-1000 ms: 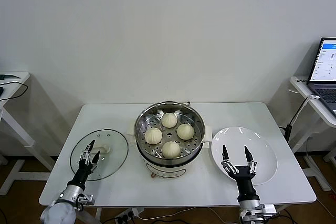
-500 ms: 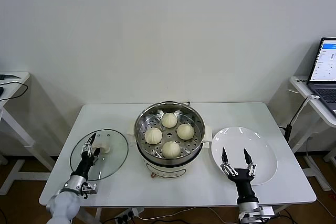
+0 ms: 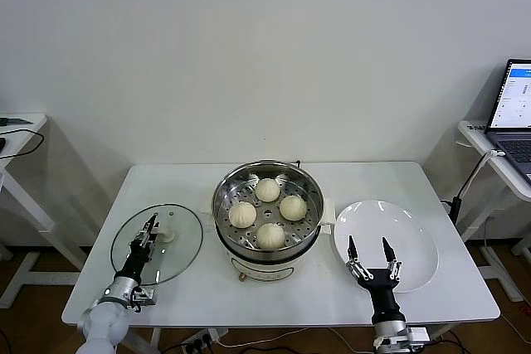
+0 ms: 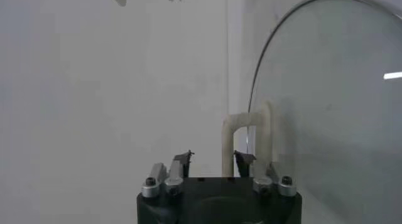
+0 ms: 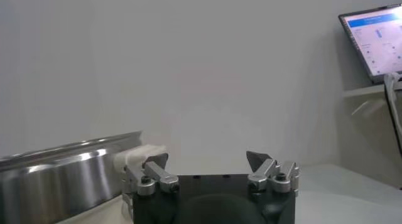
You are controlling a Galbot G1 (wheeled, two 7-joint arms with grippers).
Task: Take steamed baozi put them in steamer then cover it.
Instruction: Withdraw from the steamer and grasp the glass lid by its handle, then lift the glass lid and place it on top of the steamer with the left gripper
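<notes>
Since a second ago my left gripper (image 3: pixel 150 225) has been reaching farther over the cover (image 3: pixel 157 244) and narrowing its fingers around the white handle (image 4: pixel 246 138); in the left wrist view the two fingertips (image 4: pixel 183 160) are sitting either side of one leg of that handle, and I cannot tell whether they are pressing it yet. The cover is lying flat on the table (image 3: pixel 290 296) at the left, just beside the steamer (image 3: pixel 267 217). The steamer is standing in the middle, uncovered, with four steamed baozi (image 3: pixel 267 213) sitting on its perforated tray. To its right, my right gripper (image 3: pixel 369 253) is hanging wide open, holding nothing, over the near edge of the white plate (image 3: pixel 411 234).
</notes>
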